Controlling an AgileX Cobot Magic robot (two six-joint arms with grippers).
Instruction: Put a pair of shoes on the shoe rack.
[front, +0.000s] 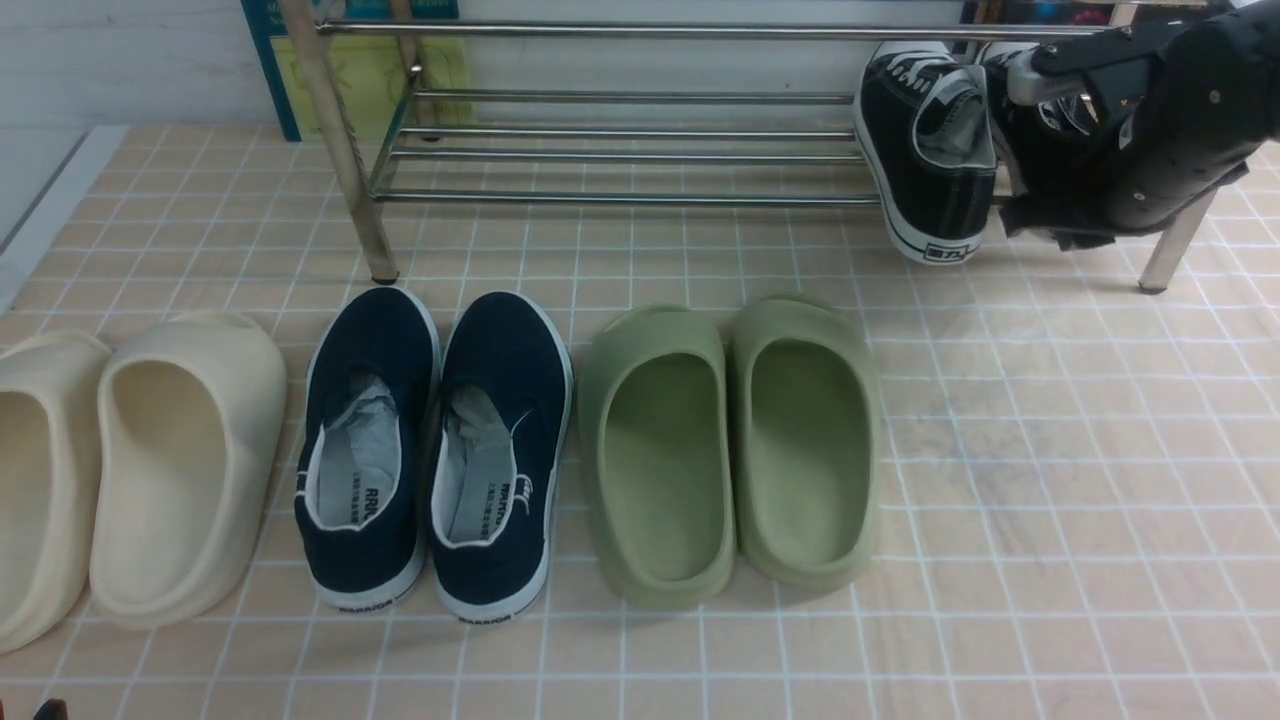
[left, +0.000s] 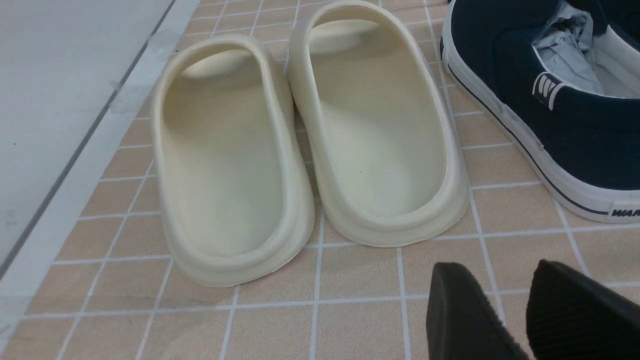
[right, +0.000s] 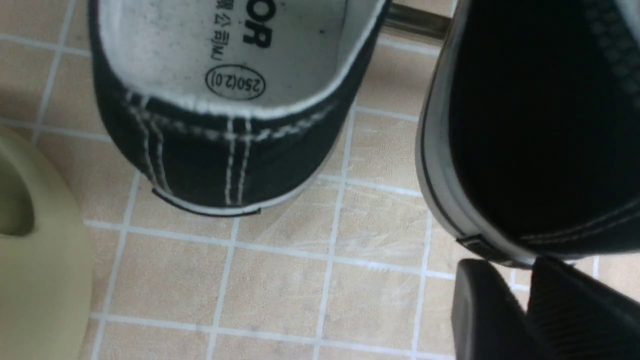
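Observation:
Both black sneakers of the pair of shoes rest on the right end of the shoe rack (front: 620, 197), toes up and heels hanging toward the floor. One sneaker (front: 925, 150) shows fully. The other sneaker (front: 1003, 70) is mostly hidden behind my right arm (front: 1130, 130). In the right wrist view both heels show, one sneaker (right: 225, 130) apart from the gripper and the other sneaker (right: 540, 150) just above my right gripper (right: 515, 272). Its fingers are slightly parted, with floor tile showing between them. My left gripper (left: 505, 280) hangs open over bare tile.
On the tiled floor (front: 1050, 480) in front of the rack stand cream slippers (front: 180, 460), navy slip-ons (front: 440, 450) and green slippers (front: 735, 450). A rack leg (front: 350, 150) stands behind the navy pair, another leg (front: 1175, 245) at the right. The tiled area's white border (left: 60, 150) runs along the left.

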